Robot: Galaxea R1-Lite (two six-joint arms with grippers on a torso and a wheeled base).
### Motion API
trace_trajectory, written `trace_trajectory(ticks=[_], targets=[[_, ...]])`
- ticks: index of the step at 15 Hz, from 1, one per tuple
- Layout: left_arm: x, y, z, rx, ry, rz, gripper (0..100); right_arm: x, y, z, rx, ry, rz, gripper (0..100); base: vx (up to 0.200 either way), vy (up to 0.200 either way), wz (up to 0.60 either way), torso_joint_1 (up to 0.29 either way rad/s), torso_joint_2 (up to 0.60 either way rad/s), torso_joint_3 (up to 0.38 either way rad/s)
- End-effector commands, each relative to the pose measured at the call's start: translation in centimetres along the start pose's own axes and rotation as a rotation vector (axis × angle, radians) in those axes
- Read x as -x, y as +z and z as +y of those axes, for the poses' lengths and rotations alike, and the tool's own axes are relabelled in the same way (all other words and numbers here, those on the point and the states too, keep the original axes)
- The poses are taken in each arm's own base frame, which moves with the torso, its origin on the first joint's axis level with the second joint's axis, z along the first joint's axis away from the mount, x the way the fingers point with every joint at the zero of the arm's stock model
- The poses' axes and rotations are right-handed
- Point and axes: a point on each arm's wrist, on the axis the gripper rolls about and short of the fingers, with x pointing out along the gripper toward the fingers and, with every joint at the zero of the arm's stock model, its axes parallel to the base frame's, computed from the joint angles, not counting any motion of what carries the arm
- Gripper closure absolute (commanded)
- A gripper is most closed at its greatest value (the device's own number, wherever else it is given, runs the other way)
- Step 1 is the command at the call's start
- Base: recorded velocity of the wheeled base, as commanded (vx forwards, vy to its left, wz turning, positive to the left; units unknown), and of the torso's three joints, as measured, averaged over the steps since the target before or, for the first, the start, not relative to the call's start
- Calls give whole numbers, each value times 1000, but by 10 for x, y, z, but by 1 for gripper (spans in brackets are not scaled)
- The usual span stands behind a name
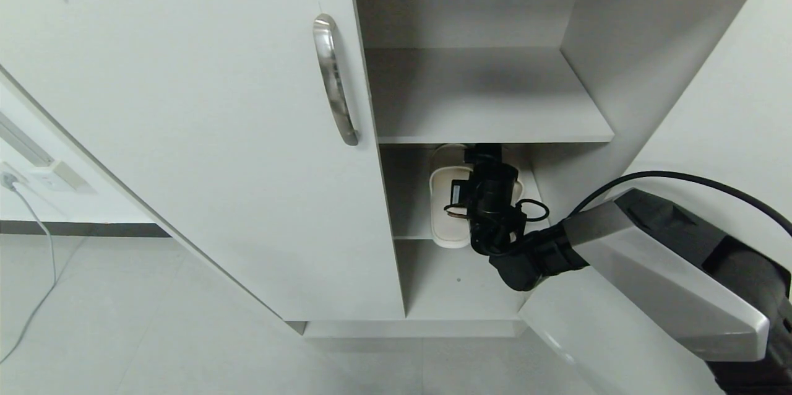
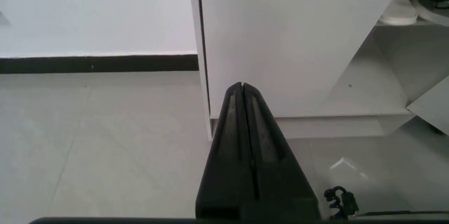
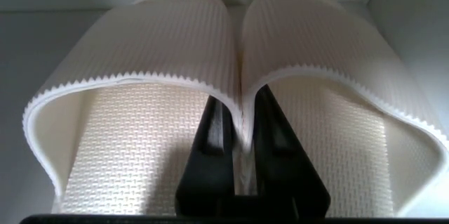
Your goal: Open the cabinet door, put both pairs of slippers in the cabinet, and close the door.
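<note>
We see the white slippers (image 3: pixel 140 119) side by side, their inner walls pinched between our right gripper (image 3: pixel 242 150), inside the cabinet (image 1: pixel 489 98) beneath its upper shelf. Our left gripper (image 2: pixel 242 97), fingers pressed together and empty, hangs before the cabinet's base.

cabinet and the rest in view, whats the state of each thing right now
white cabinet door with curved metal handle: shut
white cabinet's right side: open, shelves exposed
pair of cream ribbed foam slippers: pinched together, held inside the compartment under the upper shelf
right tool: shut on the slippers' inner edges
left tool: shut, holding nothing, outside the cabinet above the floor
</note>
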Motion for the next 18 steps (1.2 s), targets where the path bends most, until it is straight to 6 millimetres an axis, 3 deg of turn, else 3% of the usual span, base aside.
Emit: trace_trajectory(ticks=[1,5,8,13,14,18], targets=[[0,0,0,0,1,1,100,0,0,0,0,1,0,0,0,0,0,0,0,0],[0,0,0,0,0,1,100,4,-4,-1,14,-17,17,0,0,0,0,0,0,0],[0,0,0,0,0,1,100,20,8,-3,18,-11,25,0,0,0,0,0,0,0],[0,0,0,0,-2,1,100,67,21,-20,37,23,55,0,0,0,0,0,0,0],[0,0,0,-1,-3,1,100,89,22,-23,43,55,65,0,0,0,0,0,0,0],[0,0,0,-1,-3,1,100,126,13,-27,48,116,75,0,0,0,0,0,0,0]])
